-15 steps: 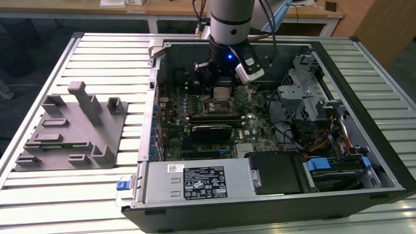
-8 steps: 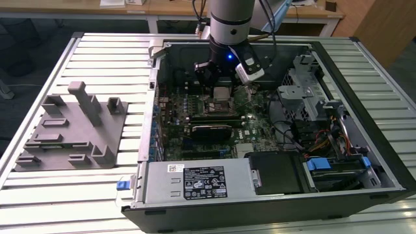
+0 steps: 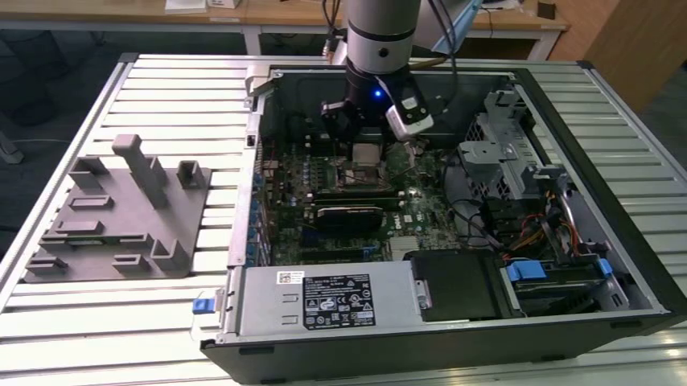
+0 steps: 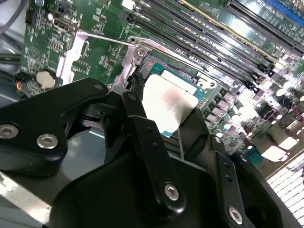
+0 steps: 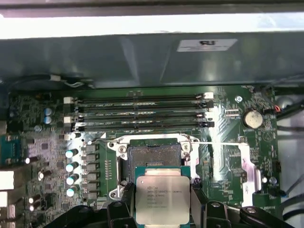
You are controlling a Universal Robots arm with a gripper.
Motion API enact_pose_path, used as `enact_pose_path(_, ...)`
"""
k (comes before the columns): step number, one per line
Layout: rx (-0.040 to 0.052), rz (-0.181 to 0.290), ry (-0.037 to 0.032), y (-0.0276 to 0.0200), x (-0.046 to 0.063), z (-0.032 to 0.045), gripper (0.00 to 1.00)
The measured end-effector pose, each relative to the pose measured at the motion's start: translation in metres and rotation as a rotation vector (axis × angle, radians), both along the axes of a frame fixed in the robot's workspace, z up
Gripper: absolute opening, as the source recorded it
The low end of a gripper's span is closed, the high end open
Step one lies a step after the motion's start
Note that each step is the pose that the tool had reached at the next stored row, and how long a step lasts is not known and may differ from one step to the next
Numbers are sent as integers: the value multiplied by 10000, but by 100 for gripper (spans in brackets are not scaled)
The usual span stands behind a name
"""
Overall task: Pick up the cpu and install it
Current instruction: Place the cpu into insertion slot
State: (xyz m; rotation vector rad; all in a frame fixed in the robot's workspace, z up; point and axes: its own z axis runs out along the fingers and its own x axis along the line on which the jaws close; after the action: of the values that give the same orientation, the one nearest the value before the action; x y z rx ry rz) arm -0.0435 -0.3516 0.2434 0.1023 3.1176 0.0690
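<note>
The cpu (image 5: 162,199), a thin square chip with a pale metal top and green rim, is held by two opposite edges between black fingers (image 5: 126,205). My gripper (image 5: 161,206) is shut on it, just above the motherboard. The open socket (image 5: 154,154) shows its dark contact field beside the chip, inside a metal frame with a thin lever (image 5: 219,143) swung out. In the second wrist view the cpu (image 4: 168,102) hangs tilted over the socket frame (image 4: 137,52), partly overlapping it. In the exterior view my gripper (image 3: 368,153) reaches down into the case over the socket (image 3: 365,174).
The open computer case (image 3: 601,273) lies on a slatted metal table (image 3: 183,104). Memory slots (image 5: 142,114) run beside the socket, capacitors (image 5: 71,166) flank it, and cables (image 3: 526,233) and drive bays fill the exterior view's right. A grey plastic tray (image 3: 118,213) with upright posts sits at its left.
</note>
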Motion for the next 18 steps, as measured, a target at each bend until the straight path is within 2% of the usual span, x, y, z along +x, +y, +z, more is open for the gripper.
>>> enact_pose_path(5, 0, -656, 0, 0, 0, -1, 55)
enact_pose_path(18, 0, -2802, 0, 0, 0, -3, 55)
